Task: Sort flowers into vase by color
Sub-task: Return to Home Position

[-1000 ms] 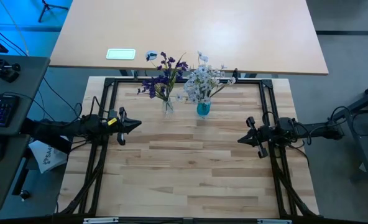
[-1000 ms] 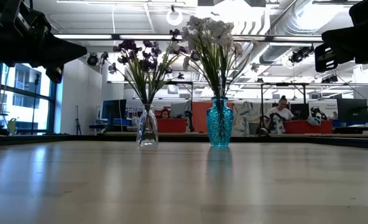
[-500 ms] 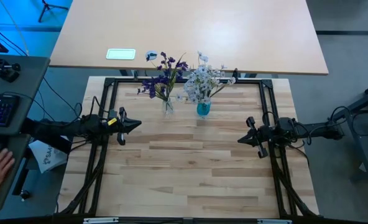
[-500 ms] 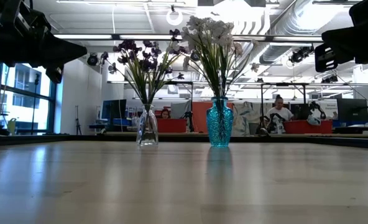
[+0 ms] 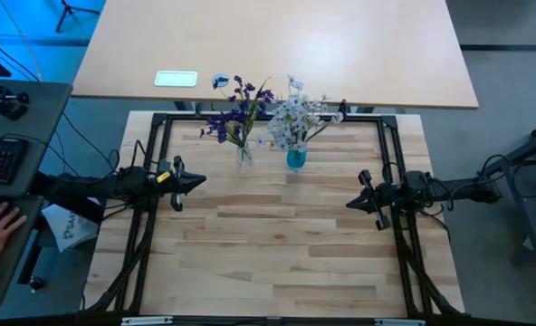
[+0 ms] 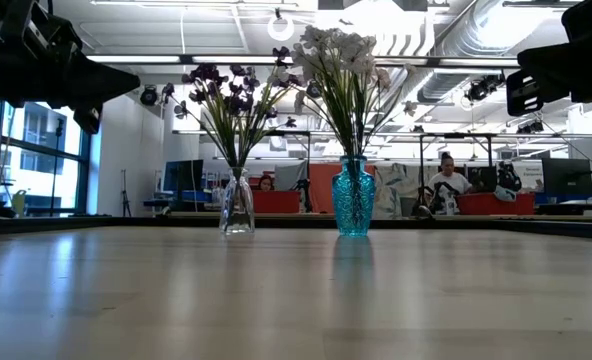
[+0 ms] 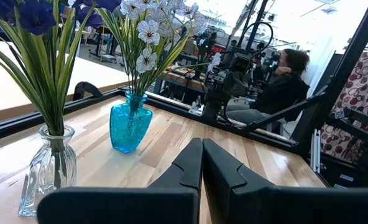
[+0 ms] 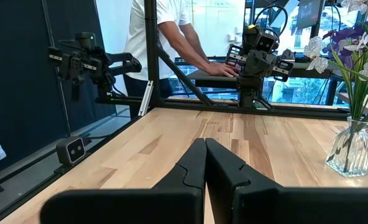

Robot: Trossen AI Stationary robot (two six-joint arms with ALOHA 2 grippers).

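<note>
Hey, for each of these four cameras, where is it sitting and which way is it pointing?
High view: above the table, looking straight down; both arms show, left claw and right claw pointing inward.
Low view: at tabletop height, looking level across at the clear vase and blue vase; arm parts in upper corners.
Left wrist view: on the left arm, facing both vases; own shut fingers show.
Right wrist view: on the right arm, facing the left arm and clear vase; own shut fingers show.
Shared: the clear vase appears in all four.
</note>
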